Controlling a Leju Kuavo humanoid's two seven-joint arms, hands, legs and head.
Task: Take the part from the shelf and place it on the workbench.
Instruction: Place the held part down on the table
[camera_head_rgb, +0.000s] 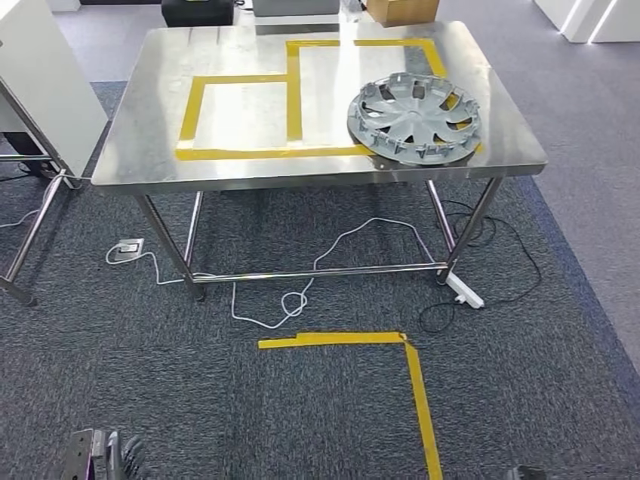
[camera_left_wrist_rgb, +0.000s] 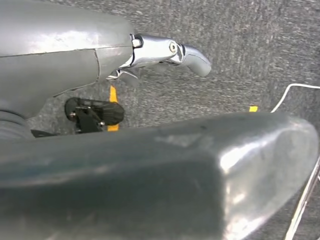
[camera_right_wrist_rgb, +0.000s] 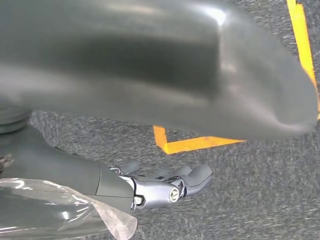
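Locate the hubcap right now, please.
In the head view, the hubcap lies flat on the steel workbench, at its right front corner, overlapping the yellow tape outline.

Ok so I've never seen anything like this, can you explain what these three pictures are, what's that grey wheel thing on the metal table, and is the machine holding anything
These come from a walking humanoid robot with two arms. The wide picture is its head camera, looking down at a steel workbench marked with yellow tape. The grey wheel thing is a plastic wheel cover, lying flat on the bench near its right end, partly over the tape. White cables trail on the carpet underneath. The other two pictures come from cameras at the wrists, with both forearms held forward above the floor. The left hand and the right hand each appear against carpet with nothing in them, fingers fairly straight, so the machine holds nothing.
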